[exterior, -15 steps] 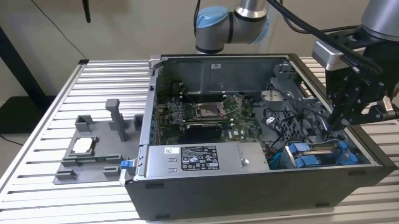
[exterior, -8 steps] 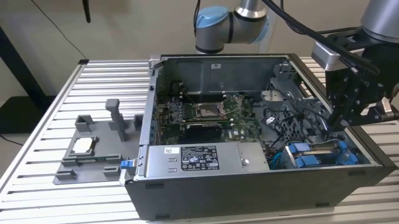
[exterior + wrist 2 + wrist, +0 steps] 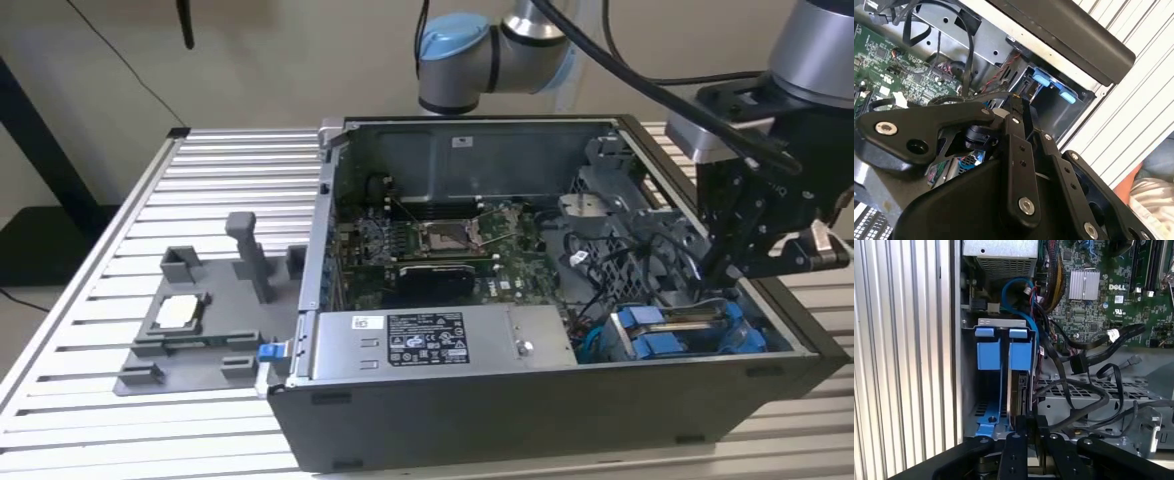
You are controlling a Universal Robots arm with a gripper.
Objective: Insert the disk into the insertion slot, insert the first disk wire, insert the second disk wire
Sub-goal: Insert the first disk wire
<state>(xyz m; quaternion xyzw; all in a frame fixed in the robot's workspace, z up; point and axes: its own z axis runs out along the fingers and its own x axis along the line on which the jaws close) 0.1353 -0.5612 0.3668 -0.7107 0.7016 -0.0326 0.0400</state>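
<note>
The disk (image 3: 1021,390) stands on edge in its blue carrier (image 3: 1020,354), partly down in the insertion slot of the grey-blue cage (image 3: 968,390) at the case's front corner on the exterior view's right. My gripper (image 3: 1029,422) is right above it, its fingers (image 3: 1016,432) pinched shut on a black cable. In the exterior view the gripper (image 3: 741,275) hangs over the blue carriers (image 3: 681,335). A second blue carrier (image 3: 988,352) sits beside the disk. Loose black wires (image 3: 1079,360) and a blue cable (image 3: 1014,287) lie next to the cage.
The silver power-supply box (image 3: 427,340) and the green motherboard (image 3: 454,245) fill the case's middle. A grey fixture (image 3: 200,320) with small parts lies on the slatted table (image 3: 227,180) at the exterior view's left. Part of a person (image 3: 1154,195) is beside the table.
</note>
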